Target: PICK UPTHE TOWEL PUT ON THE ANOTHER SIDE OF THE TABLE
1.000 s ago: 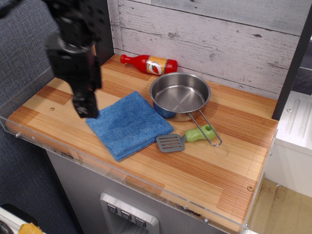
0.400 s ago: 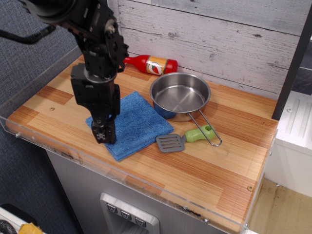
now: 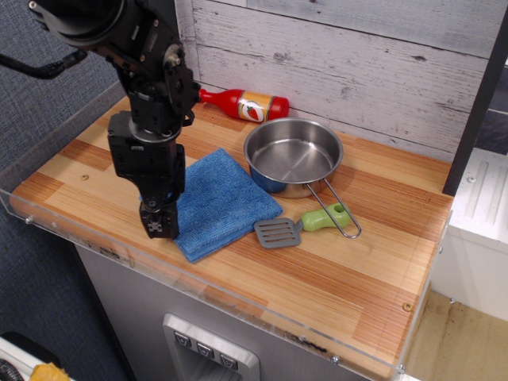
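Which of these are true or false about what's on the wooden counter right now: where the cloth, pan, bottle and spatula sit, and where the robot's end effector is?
1. The end effector is down at the left edge of the blue towel. True.
2. The steel pan holds food. False: it is empty.
3. The red bottle lies on its side near the back wall. True.
4. The green-handled spatula rests on the towel. False: it lies on the table, right of the towel.
5. The towel is lifted off the table. False: it lies flat.

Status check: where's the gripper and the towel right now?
Gripper low over towel's left edge, jaws unreadable. Towel flat on table, not lifted. Pan and spatula sit right of it.
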`<state>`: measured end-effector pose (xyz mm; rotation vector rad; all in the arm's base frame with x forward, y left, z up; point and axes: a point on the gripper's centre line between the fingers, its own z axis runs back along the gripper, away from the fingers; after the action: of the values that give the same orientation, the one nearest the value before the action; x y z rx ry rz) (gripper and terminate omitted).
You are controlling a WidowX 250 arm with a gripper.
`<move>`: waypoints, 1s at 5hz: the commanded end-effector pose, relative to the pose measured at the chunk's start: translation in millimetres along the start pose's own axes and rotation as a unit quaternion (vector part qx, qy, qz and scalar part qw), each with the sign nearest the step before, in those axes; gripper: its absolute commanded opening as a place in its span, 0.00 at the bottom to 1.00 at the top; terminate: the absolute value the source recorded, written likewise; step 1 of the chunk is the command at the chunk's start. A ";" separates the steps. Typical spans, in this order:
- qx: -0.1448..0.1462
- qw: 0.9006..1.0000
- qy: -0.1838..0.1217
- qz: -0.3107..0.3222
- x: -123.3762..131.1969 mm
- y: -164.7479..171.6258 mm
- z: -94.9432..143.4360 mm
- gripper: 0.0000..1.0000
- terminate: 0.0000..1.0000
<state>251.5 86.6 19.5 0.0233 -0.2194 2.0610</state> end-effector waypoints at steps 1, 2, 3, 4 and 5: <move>0.001 1.000 0.005 -0.001 1.6 3.9 -3.3 1.00 0.00; 0.002 1.000 0.002 -0.002 3.0 6.3 -4.8 1.00 0.00; 0.005 1.000 0.007 -0.003 3.1 7.8 -6.2 1.00 0.00; 0.004 0.999 0.025 -0.028 -6.2 9.4 -4.1 1.00 0.00; 0.007 0.998 0.038 -0.042 -18.7 15.3 -1.7 1.00 0.00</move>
<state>248.1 65.2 7.8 -0.0149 -0.1305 1.9803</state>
